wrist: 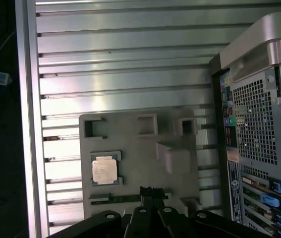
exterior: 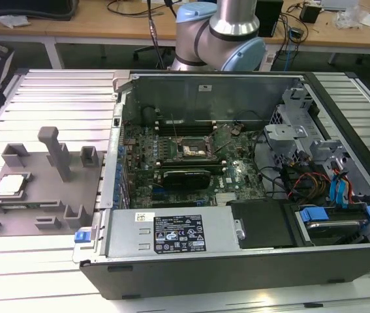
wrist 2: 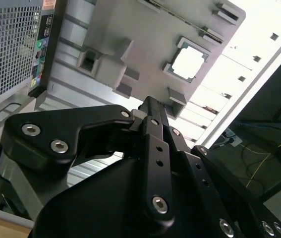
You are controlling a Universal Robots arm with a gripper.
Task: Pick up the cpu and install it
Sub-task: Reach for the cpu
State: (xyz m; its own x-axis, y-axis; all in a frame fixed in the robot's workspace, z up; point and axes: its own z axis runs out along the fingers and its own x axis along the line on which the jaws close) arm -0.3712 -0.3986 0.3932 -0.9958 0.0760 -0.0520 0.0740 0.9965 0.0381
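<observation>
The job stood at the approach. The hand (wrist: 151, 190), fingers closed on nothing, hung well above the tray (wrist: 135, 148). The cpu (wrist: 104, 170) lay flat in its pocket below, clear of the fingertips and metal face up. It was square, so it had no long axis, and its edges ran parallel to the tray's. Taking it would call for opening and centring over it.

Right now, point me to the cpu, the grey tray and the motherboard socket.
cpu (wrist: 104, 170): first wrist view, centre of its metal top.
grey tray (wrist: 140, 153): first wrist view, bare flat surface.
motherboard socket (exterior: 196, 149): exterior view, middle of the frame.
</observation>
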